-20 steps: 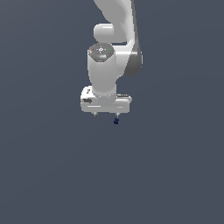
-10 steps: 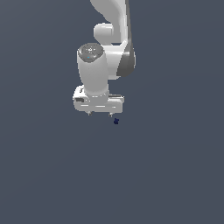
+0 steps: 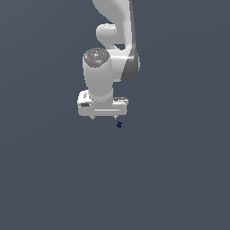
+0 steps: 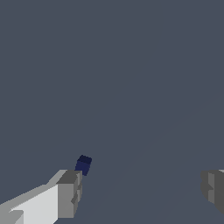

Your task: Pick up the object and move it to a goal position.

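Note:
The object (image 3: pixel 119 124) is a tiny dark navy-blue blob on the grey surface, just below the white gripper's lower right corner in the exterior view. My gripper (image 3: pixel 104 118) points down with its jaws spread wide apart and nothing between them. In the wrist view the object (image 4: pixel 83 165) lies just beyond the tip of one finger (image 4: pixel 68 192), outside the gap; the other finger (image 4: pixel 213 188) is far across. My gripper's midpoint in the wrist view (image 4: pixel 141 190) is over bare surface.
The white arm (image 3: pixel 114 49) rises from the gripper to the top of the exterior view. A plain dark grey surface (image 3: pixel 179 170) fills everything else in both views.
The gripper has moved toward the exterior view's left and slightly down. The object has stayed where it was, now off the gripper's right corner.

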Motion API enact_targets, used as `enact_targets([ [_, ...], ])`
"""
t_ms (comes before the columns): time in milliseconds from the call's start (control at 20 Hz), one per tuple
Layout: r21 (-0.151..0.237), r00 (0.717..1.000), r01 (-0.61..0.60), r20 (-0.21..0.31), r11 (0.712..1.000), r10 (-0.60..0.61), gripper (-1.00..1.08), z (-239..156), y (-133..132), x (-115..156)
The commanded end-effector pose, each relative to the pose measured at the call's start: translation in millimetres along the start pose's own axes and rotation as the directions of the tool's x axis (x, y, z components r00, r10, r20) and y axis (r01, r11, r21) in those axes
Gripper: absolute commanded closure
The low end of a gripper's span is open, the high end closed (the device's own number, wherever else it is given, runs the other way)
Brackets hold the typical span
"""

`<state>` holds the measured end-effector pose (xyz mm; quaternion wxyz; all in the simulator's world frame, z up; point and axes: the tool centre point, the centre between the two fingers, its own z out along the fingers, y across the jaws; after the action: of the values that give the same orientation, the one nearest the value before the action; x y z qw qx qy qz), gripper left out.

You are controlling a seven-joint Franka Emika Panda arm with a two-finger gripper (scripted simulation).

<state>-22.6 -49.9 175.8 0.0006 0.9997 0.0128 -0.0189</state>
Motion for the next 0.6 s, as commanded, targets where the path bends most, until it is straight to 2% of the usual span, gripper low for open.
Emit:
enact_targets([
  [0,-0.004,0.999,0.046,0.0,0.999,-0.046,-0.92,5,-2,-2],
  [300,-0.014,0.98,0.2,0.002,0.98,-0.2,-0.92,22,-9,-8],
  [550,-0.022,0.933,0.36,0.005,0.933,-0.36,-0.92,40,-17,-15],
])
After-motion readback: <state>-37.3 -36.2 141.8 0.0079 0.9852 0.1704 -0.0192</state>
